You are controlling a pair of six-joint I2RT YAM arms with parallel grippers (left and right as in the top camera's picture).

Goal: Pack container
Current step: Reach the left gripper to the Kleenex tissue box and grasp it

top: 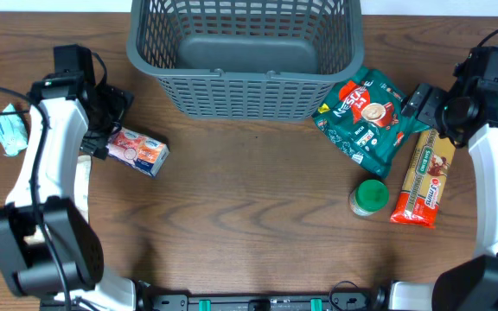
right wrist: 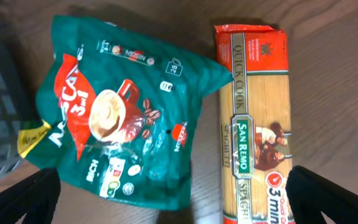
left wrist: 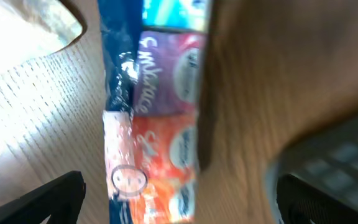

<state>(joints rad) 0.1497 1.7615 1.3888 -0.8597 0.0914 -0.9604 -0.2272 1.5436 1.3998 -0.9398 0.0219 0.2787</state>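
Sitting at the table's (top: pixel 258 199) far middle, the container (top: pixel 232 97) has a green coffee bag (top: pixel 366 117) against its right corner, spaghetti (top: pixel 424 177) and a green-lid jar (top: pixel 370 197) nearby. The right gripper (right wrist: pixel 182 202) hangs over that bag, the left gripper (left wrist: pixel 179 199) over a tissue pack (top: pixel 137 149), both with fingers spread.

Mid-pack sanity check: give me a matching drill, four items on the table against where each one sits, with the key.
Things:
1. large dark grey slotted plastic basket
2. green Nescafe coffee bag
3. long red and yellow spaghetti packet
4. pink and orange plastic-wrapped pack

Places:
A. left side of the wooden table
B. far edge, centre
C. furthest right, lying flat
D. beside the basket's right front corner

Pairs: 1-B, 2-D, 3-C, 4-A
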